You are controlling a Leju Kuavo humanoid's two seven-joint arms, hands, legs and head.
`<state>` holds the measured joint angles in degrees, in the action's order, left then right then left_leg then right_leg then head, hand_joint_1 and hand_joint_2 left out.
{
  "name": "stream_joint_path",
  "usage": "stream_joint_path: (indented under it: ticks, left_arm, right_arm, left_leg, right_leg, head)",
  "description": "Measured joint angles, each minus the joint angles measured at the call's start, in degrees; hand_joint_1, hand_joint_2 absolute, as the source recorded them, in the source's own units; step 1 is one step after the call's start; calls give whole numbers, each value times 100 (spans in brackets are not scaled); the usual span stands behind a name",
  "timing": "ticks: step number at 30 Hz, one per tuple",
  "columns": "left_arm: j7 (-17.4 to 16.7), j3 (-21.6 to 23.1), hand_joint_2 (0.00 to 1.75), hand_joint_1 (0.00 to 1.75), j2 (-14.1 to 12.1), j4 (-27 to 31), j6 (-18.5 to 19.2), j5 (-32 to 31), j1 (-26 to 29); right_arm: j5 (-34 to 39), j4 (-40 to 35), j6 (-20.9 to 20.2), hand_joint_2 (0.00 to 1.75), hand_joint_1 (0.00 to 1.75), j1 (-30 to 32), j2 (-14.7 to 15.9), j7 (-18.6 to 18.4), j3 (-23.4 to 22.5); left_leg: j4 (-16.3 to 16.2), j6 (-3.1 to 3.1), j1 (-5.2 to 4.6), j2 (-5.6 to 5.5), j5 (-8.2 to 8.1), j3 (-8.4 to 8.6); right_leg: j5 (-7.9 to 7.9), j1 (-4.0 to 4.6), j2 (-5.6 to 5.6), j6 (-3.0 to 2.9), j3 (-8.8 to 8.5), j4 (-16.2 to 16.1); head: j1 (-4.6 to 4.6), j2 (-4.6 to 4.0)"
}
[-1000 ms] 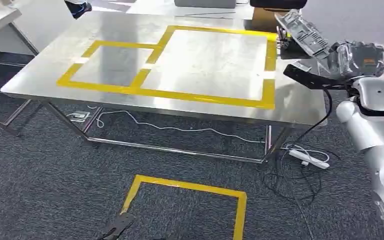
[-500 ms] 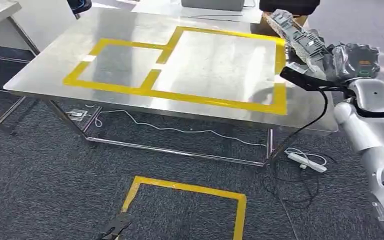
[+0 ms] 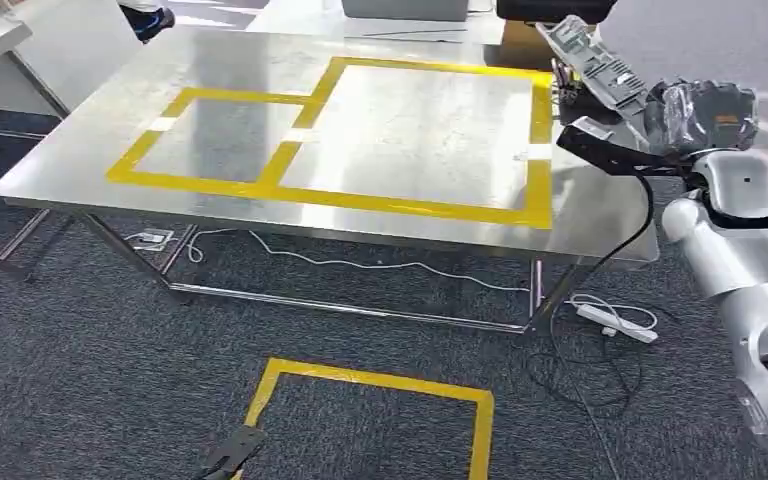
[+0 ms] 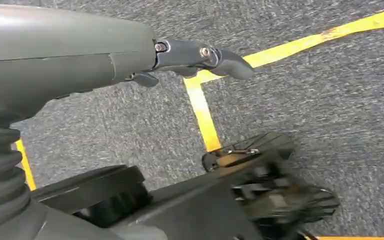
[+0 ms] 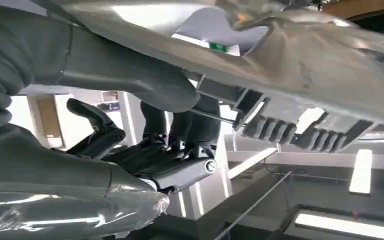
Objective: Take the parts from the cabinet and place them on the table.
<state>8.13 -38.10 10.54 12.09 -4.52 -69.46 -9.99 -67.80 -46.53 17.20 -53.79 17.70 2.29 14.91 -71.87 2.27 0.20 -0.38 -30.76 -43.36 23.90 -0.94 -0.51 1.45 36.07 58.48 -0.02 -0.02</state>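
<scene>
Head view: the right robot hand (image 3: 700, 112), wrapped in clear plastic film, holds a grey ribbed plastic part (image 3: 600, 65) raised above the far right corner of the steel desk (image 3: 80, 150), the part tilted and reaching out over the desk's edge. Yellow tape (image 3: 330, 198) marks 2 adjoining rectangles on the desk top. On the dark carpet (image 3: 80, 340) in front of the desk lies another yellow taped outline (image 3: 370, 378); white cables and a power strip (image 3: 615, 318) lie under the desk's right end.

Left wrist view: the left robot hand (image 4: 200, 55) hangs over the carpet with nothing in it, its dark fingers (image 4: 230, 62) stretched out straight above a corner of yellow floor tape (image 4: 202, 112).

Right wrist view: the right robot hand's thick grey thumb (image 5: 130, 75) presses against the underside of the grey part (image 5: 300, 55), while the darker fingers (image 5: 170, 160) curl beneath; the part's moulded ribs (image 5: 300, 132) run close past the camera.
</scene>
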Motion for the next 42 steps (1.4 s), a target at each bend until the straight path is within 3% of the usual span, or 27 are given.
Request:
stream_joint_path:
  ticks: [1,2,4,5,6,8,11,12,13,15,16,17,18,20,21,22,23,25,27,28,30,31,32,34,36,38,42]
  left_arm:
    - [0,0,175,0,0,0,0,0,8]
    - [0,-2,175,0,0,0,0,0,9]
    - [0,-2,175,0,0,0,0,0,5]
    - [0,-2,175,0,-2,0,0,0,4]
    - [0,-2,175,0,-2,0,0,0,5]
    - [0,-2,175,0,-2,0,0,0,-2]
    - [0,-7,175,0,-4,0,0,0,6]
    - [0,-9,175,0,0,0,0,0,4]
    - [0,-11,175,0,0,0,0,0,6]
    - [0,-13,175,0,2,0,0,0,17]
    - [0,-18,175,0,0,0,0,0,27]
    - [0,-22,175,0,0,0,2,0,32]
    - [0,-24,175,0,0,0,7,0,33]
    - [0,-26,175,0,4,0,7,0,28]
    - [0,-28,175,0,0,0,7,0,27]
    - [0,-35,175,0,-9,0,9,0,22]
    - [0,-44,175,0,-15,0,9,0,20]
    - [0,-55,175,0,-17,0,11,2,35]
    - [0,-63,175,0,-20,0,9,0,17]
    - [0,-63,175,0,-15,0,7,0,6]
    - [0,-68,175,0,-15,0,6,0,3]
    - [0,-68,175,0,-15,0,4,-2,10]
    - [0,-70,175,0,-15,0,5,-11,16]
    - [0,-72,175,0,-22,0,4,-11,16]
    - [0,-72,175,0,-31,0,4,-11,13]
    - [0,-72,175,0,-31,0,4,-11,9]
    - [13,-79,175,0,-39,0,4,0,17]
  right_arm:
    - [0,2,0,175,175,16,0,0,0]
    - [0,2,0,175,175,30,0,0,0]
    - [0,2,-2,175,175,35,0,-4,0]
    - [0,0,0,175,175,32,0,-4,0]
    - [0,0,0,175,175,29,-2,-4,0]
    - [2,0,2,175,175,20,-2,-4,-4]
    - [4,0,2,175,175,44,-11,-4,0]
    - [9,0,4,175,175,68,-11,0,-2]
    - [11,0,4,175,175,87,-13,4,2]
    - [13,9,4,175,175,130,-13,4,7]
    - [15,9,4,175,175,169,-13,4,7]
    - [15,9,4,175,175,198,-13,4,7]
    - [15,9,4,175,175,208,-13,4,7]
    - [15,-2,4,175,175,188,-13,9,4]
    - [15,-2,7,175,175,172,-13,7,0]
    - [15,0,20,175,175,152,-13,7,0]
    - [15,-2,26,175,175,135,-13,4,0]
    - [15,-2,28,175,175,142,-15,4,0]
    - [13,-18,28,175,175,132,-15,4,-2]
    - [7,-33,33,175,175,126,-15,2,-7]
    - [-20,-31,39,175,175,130,-15,-2,-9]
    - [-26,-31,41,175,175,136,-15,-4,-9]
    - [-31,-31,42,175,175,150,-15,-7,-9]
    - [-31,-31,42,175,175,171,-15,-15,-9]
    - [-35,-31,42,175,175,167,-15,-15,-9]
    - [-39,-31,50,175,175,160,-15,-15,-9]
    - [-55,-33,55,175,175,186,-24,-18,-24]
  left_leg:
    - [-295,8,4,7,-44,-186]
    - [-293,2,5,9,68,-225]
    - [287,-41,4,9,549,-5]
    - [906,-83,-1,9,900,270]
    - [1309,-118,-9,8,1037,435]
    - [1448,-159,-20,7,886,545]
    - [1513,-247,-8,1,875,585]
    - [1546,-281,6,-4,873,633]
    - [1555,-312,6,-10,862,657]
    - [1554,-347,-6,-23,836,696]
    - [1551,-358,-9,-29,816,716]
    - [1548,-357,-9,-36,796,743]
    - [1547,-346,-7,-42,777,771]
    - [1521,-308,5,-56,726,826]
    - [1495,-265,-1,-59,686,840]
    - [1468,-236,-37,-65,671,815]
    - [1438,-221,-39,-70,675,785]
    - [1456,-202,-34,-67,683,786]
    - [1398,-128,-33,-58,590,764]
    - [1164,-77,-33,-37,443,655]
    - [255,-11,2,3,38,196]
    - [-149,3,5,15,-79,-29]
    - [-349,1,7,19,-76,-177]
    - [-10,-41,5,19,313,-78]
    - [1039,-131,-9,20,940,360]
    - [1448,-169,-18,15,846,580]
    - [1497,-261,11,13,836,631]
  right_leg:
    - [11,0,-2,-7,-11,0]
    - [23,0,-7,-6,-30,0]
    - [57,-2,-17,10,-72,0]
    - [81,-8,-24,29,-108,0]
    - [103,-6,-28,55,-126,0]
    - [130,34,-46,108,-104,15]
    - [161,19,-36,208,-155,-51]
    - [263,22,-11,201,-115,44]
    - [457,38,-12,184,-14,336]
    - [888,47,-15,163,417,1303]
    - [999,48,-17,173,636,1721]
    - [923,45,-14,189,722,1806]
    - [728,37,-10,206,681,1650]
    - [84,7,12,252,325,692]
    - [-149,-19,56,293,137,163]
    - [-60,18,50,302,39,121]
    - [2,13,33,214,-2,26]
    - [18,28,7,165,40,64]
    - [16,-15,0,88,14,39]
    - [23,-24,3,48,8,37]
    - [36,-26,3,25,6,37]
    - [39,-25,2,21,2,38]
    - [51,-25,0,13,-10,38]
    - [75,-25,-10,22,-47,38]
    - [108,-30,-21,53,-92,37]
    - [146,17,-43,115,-82,56]
    - [185,0,-15,229,-111,-16]
  head:
    - [-2,0]
    - [2,0]
    - [2,0]
    - [0,0]
    - [-2,0]
    - [4,0]
    - [-2,0]
    - [19,0]
    - [35,0]
    - [44,0]
    - [46,0]
    - [46,0]
    - [48,0]
    - [46,0]
    - [48,0]
    - [46,0]
    - [48,0]
    - [22,0]
    - [28,0]
    - [-11,0]
    - [-13,0]
    - [-13,0]
    - [-15,0]
    - [-15,0]
    - [-18,0]
    - [-11,0]
    - [0,0]
